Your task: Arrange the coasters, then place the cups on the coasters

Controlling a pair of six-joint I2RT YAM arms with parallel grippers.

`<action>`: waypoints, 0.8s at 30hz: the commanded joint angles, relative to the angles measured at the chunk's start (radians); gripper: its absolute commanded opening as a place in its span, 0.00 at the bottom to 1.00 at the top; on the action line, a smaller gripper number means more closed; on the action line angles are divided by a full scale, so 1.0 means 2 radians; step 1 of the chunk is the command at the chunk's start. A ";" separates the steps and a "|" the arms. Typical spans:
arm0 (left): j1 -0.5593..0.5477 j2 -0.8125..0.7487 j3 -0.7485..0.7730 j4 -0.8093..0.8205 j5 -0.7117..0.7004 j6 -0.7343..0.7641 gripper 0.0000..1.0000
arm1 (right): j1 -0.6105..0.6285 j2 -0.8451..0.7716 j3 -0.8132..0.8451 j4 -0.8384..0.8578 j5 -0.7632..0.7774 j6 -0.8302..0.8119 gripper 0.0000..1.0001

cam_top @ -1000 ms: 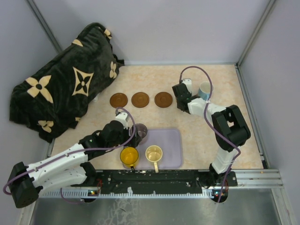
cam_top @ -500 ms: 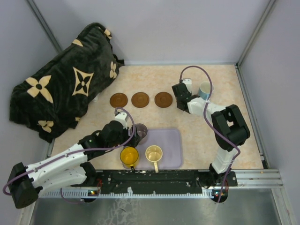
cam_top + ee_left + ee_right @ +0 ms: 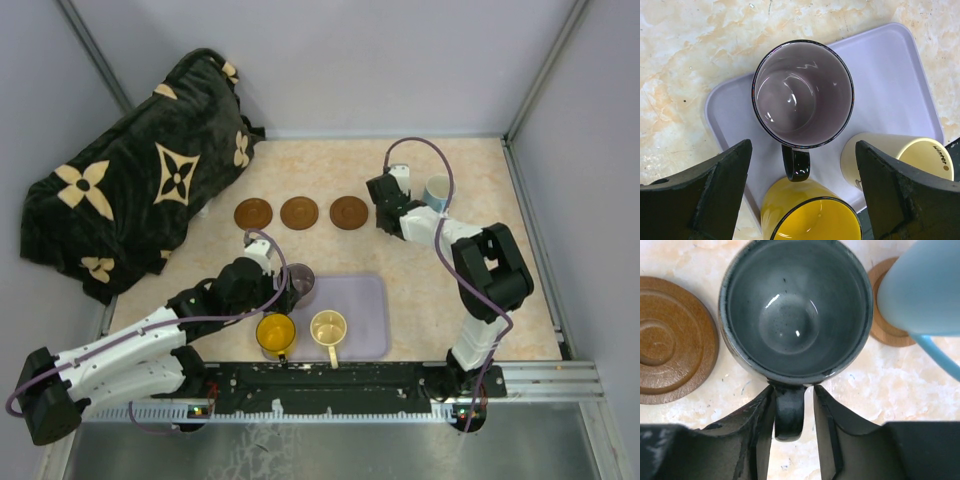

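Three dark brown coasters (image 3: pixel 299 212) lie in a row at mid-table. Just to their right my right gripper (image 3: pixel 794 390) is open around the handle of the grey-green cup (image 3: pixel 795 310); the left finger touches the handle and a gap shows at the right finger. I cannot tell what that cup stands on. Beside it, the white and light-blue cup (image 3: pixel 925 285) sits on a smaller lighter coaster (image 3: pixel 887 325). My left gripper (image 3: pixel 802 150) hangs wide open over the purple-grey cup (image 3: pixel 802 92), touching nothing. The yellow cup (image 3: pixel 810 215) and cream cup (image 3: pixel 895 155) stand close by.
The lavender tray (image 3: pixel 365 310) near the front edge holds the purple-grey, yellow and cream cups. A dark flowered blanket (image 3: pixel 140 190) is heaped at the back left. Grey walls close in the table at the back and both sides.
My right gripper's jaws have parted a little from the grey-green cup's handle, which they pinched before. The left arm and all cups stay where they were.
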 commanded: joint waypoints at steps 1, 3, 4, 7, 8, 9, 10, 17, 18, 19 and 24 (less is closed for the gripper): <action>0.002 -0.006 -0.001 -0.009 -0.007 0.000 0.91 | -0.004 -0.017 0.028 0.024 0.022 0.001 0.39; 0.002 -0.006 -0.002 -0.009 -0.008 -0.001 0.91 | -0.003 -0.019 0.026 0.024 0.021 0.002 0.40; 0.002 -0.006 -0.002 -0.009 -0.008 -0.001 0.91 | -0.004 -0.020 0.025 0.025 0.021 0.001 0.40; 0.002 -0.007 -0.003 -0.009 -0.009 -0.001 0.91 | -0.004 -0.022 0.022 0.024 0.021 0.001 0.41; 0.002 -0.007 -0.003 -0.010 -0.010 -0.002 0.91 | -0.004 -0.022 0.022 0.023 0.021 0.001 0.41; 0.002 -0.007 -0.004 -0.010 -0.011 -0.002 0.91 | -0.004 -0.023 0.020 0.023 0.020 0.002 0.41; 0.002 -0.008 -0.004 -0.011 -0.011 -0.003 0.91 | -0.004 -0.024 0.019 0.021 0.020 0.003 0.41; 0.002 -0.016 -0.005 -0.017 -0.016 -0.005 0.91 | -0.004 -0.046 -0.010 0.024 0.012 0.015 0.41; 0.002 -0.016 -0.005 -0.018 -0.017 -0.005 0.91 | -0.004 -0.047 -0.012 0.022 0.011 0.016 0.41; 0.002 -0.017 -0.005 -0.019 -0.017 -0.004 0.91 | -0.004 -0.049 -0.015 0.021 0.011 0.017 0.41; 0.002 -0.021 -0.005 -0.021 -0.017 -0.007 0.91 | -0.003 -0.064 -0.028 0.019 0.009 0.021 0.41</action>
